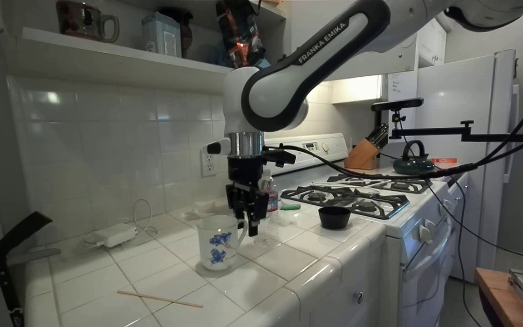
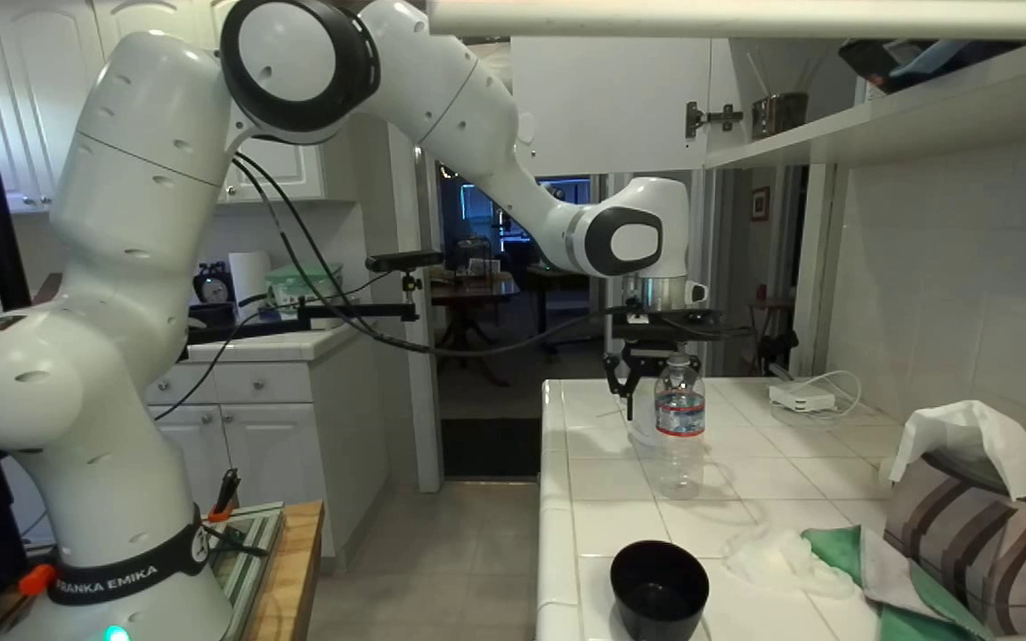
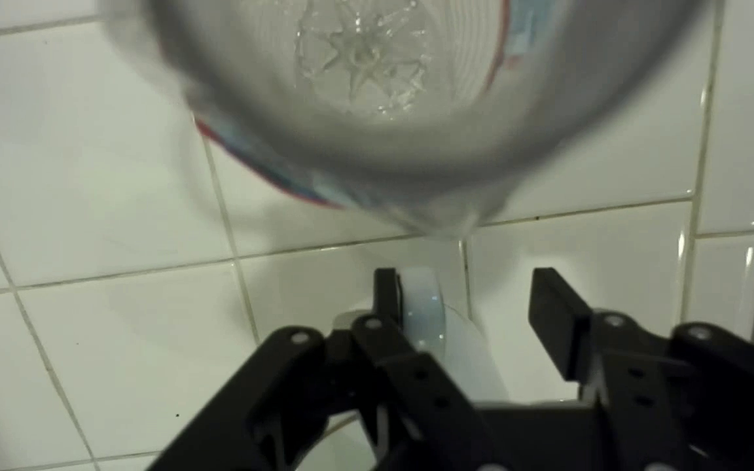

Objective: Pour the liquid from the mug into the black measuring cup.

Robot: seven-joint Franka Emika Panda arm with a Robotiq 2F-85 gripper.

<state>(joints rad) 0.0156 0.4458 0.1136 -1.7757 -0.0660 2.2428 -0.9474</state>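
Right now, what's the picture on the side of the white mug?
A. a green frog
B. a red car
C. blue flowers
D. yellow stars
C: in an exterior view, the side of the white mug that faces the camera shows blue flowers, some higher up and some lower down.
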